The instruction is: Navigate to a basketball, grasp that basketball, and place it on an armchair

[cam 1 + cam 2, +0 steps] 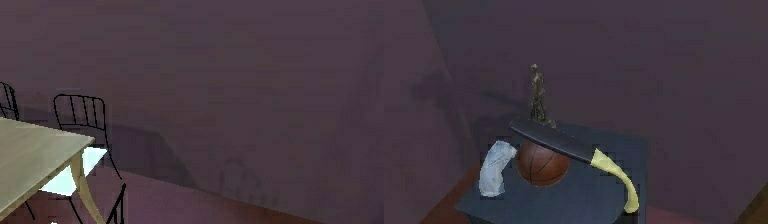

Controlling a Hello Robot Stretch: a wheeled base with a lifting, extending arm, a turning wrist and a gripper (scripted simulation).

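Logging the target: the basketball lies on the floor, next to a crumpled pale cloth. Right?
Not quite. The arm side view shows the basketball on a dark stand, not on the floor; the crumpled pale cloth is indeed next to it.

Basketball (544, 167): an orange-brown, dark-seamed sphere that rested on the dark bench (620, 150), its top crossed by a long dark blade (554, 142).

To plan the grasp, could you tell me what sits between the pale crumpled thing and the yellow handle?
In the arm side view, the basketball sits there, with a dark blade running across its top.
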